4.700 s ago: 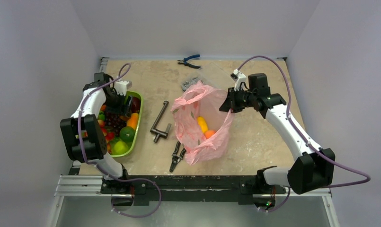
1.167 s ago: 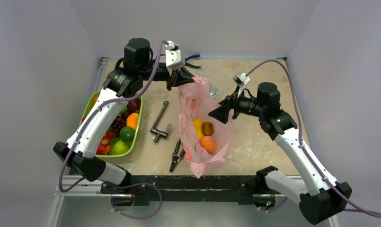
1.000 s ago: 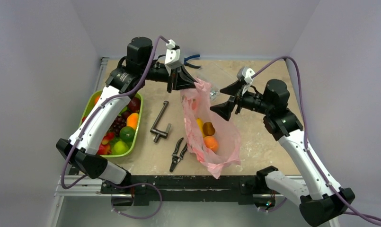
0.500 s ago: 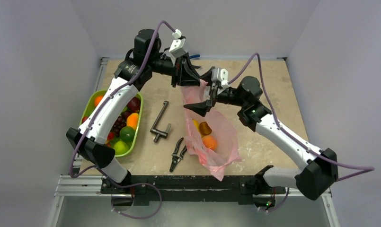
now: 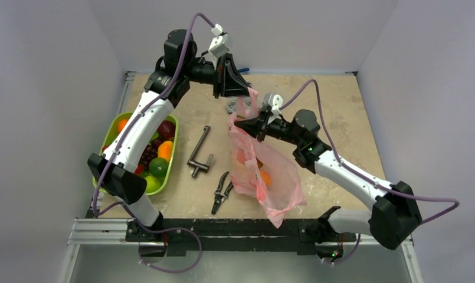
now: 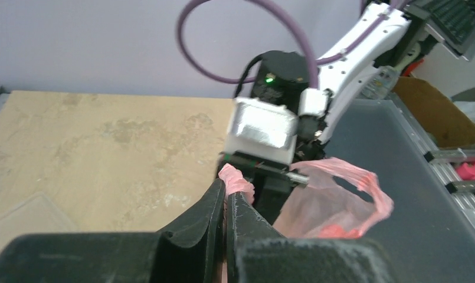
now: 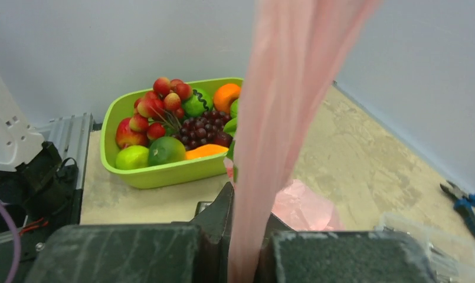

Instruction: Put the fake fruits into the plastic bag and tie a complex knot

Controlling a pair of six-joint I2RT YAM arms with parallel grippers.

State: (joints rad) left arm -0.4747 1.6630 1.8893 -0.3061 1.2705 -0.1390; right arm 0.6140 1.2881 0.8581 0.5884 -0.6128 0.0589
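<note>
left pincer [image 6: 225, 193] clamped on plastic bag [image 5: 273, 180] | right pincer [image 7: 246, 221] clamped on it too

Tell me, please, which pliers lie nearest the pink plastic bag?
The black-handled metal pliers, beside the pink plastic bag; the blue-handled pair lies at the table's far edge.

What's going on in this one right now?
Both arms hold the plastic bag up by its top. The left gripper is shut on one pink handle, and the right gripper is shut on a stretch of film just below it. A few fake fruits show through the bag, and many more lie in the green tray. Nothing is tied yet.
</note>
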